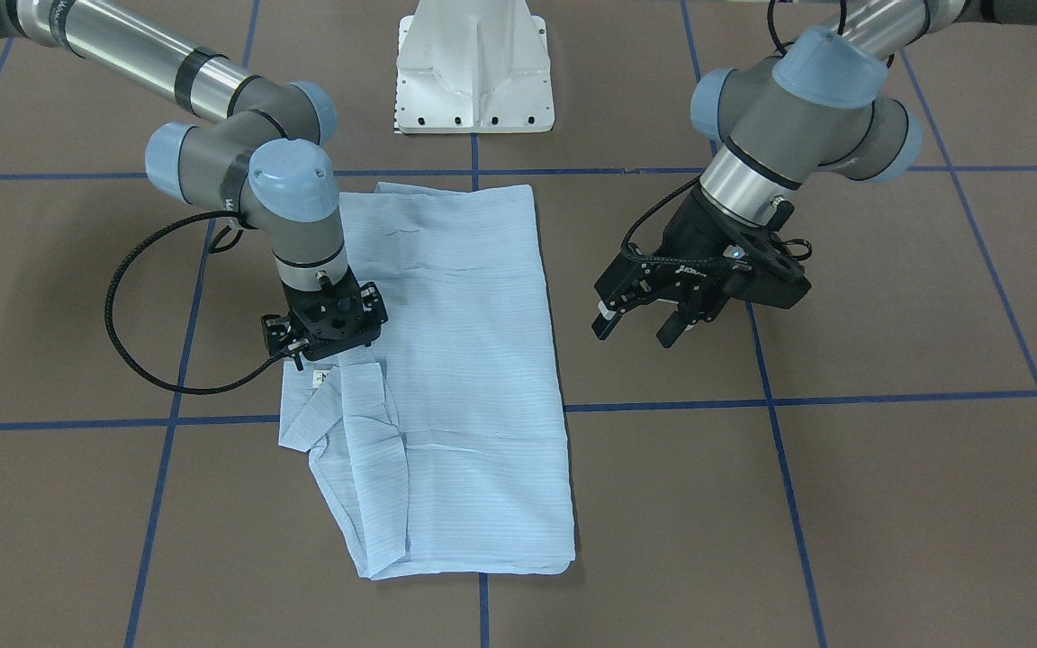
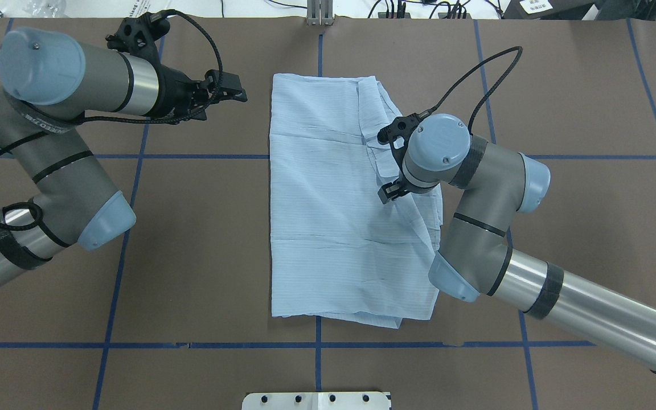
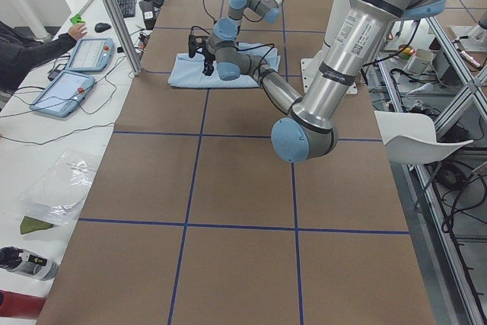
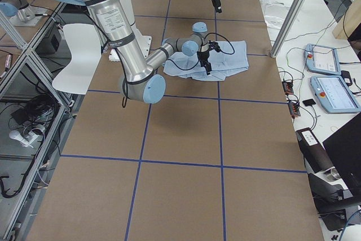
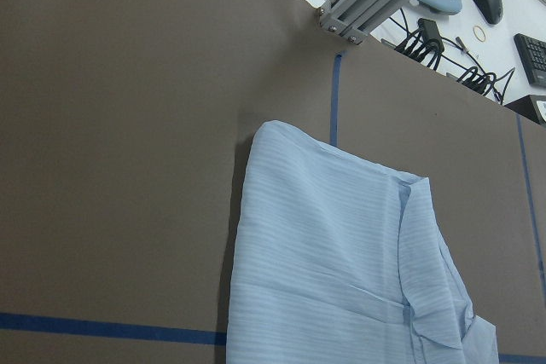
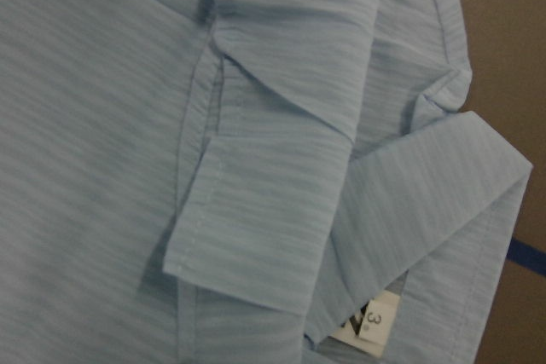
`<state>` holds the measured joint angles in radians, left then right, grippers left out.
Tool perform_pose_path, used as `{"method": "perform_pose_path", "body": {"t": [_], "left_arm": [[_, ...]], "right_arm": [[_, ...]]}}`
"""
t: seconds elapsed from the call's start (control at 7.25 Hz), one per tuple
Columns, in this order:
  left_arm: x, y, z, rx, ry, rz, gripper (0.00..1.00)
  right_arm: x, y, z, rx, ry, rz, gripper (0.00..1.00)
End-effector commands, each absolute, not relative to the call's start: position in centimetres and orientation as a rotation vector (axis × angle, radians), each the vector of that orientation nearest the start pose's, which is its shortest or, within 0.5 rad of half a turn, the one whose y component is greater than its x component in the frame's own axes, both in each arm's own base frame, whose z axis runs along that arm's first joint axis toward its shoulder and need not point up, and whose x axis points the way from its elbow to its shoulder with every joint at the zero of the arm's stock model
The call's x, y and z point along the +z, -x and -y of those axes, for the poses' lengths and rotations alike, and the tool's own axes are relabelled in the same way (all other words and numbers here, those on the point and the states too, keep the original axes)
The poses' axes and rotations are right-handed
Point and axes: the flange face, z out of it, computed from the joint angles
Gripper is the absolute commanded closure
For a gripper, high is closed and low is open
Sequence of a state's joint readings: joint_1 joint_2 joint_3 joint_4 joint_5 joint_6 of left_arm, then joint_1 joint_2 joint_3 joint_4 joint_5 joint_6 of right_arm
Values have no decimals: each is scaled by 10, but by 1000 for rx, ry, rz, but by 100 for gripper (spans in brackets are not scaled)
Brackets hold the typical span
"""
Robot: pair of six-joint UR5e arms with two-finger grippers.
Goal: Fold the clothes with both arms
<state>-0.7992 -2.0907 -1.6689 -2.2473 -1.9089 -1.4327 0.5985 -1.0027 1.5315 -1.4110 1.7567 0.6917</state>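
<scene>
Right under my right claw (image 1: 329, 331) is the trouble spot: a loose folded flap (image 6: 264, 202) of the shirt (image 1: 473, 360), layered over more cloth, with the white tag (image 6: 371, 320) peeking out just beside it. The claw points straight down over this edge. Its fingers show at both sides of the wrist in the front view, and they are apart, but I cannot tell whether they touch the cloth. If I pinch here, I judge I could catch only the top layer and peel the flap open, or grab several layers and drag the stack askew. The fabric looks thin, so a shallow pinch may slip out on the lift. Beyond the claw, toward the other arm, the shirt lies flat as a long, neat rectangle on the table (image 1: 843, 504), and a sideways tug from this side would wrinkle it. Farthest off, past the shirt's opposite edge and well apart from it, my left claw (image 1: 637, 328) hangs with its fingers apart, holding nothing. With that side unpinned, a lopsided pull would go unopposed and the fold could come out crooked.
</scene>
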Motion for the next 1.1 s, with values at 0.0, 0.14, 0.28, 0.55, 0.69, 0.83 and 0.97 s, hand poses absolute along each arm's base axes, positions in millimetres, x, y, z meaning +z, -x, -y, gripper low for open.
{"method": "perform_pose_path", "body": {"t": [0.0,0.14,0.28,0.55,0.69,0.83,0.97], "left_arm": [[232,-380,535,-344,-322,-1282,0],[232,-380,535,-344,-323,-1283,0],[231,-381,535,-344,-323,-1283,0],[229,-382,535,-343,-322,-1286,0],[229,-382,535,-344,-321,-1286,0],[229,-381,535,-345,-322,-1286,0],[231,-382,536,-346,-321,-1284,0]], "right_arm": [[341,512,498,-337,-332,620,0],[344,504,505,-332,-333,617,0],[353,497,509,-361,-331,610,0],[372,469,526,-374,-342,577,0],[391,451,533,-389,-342,553,0],[406,430,542,-387,-332,545,0],[402,411,555,-375,-318,581,0]]}}
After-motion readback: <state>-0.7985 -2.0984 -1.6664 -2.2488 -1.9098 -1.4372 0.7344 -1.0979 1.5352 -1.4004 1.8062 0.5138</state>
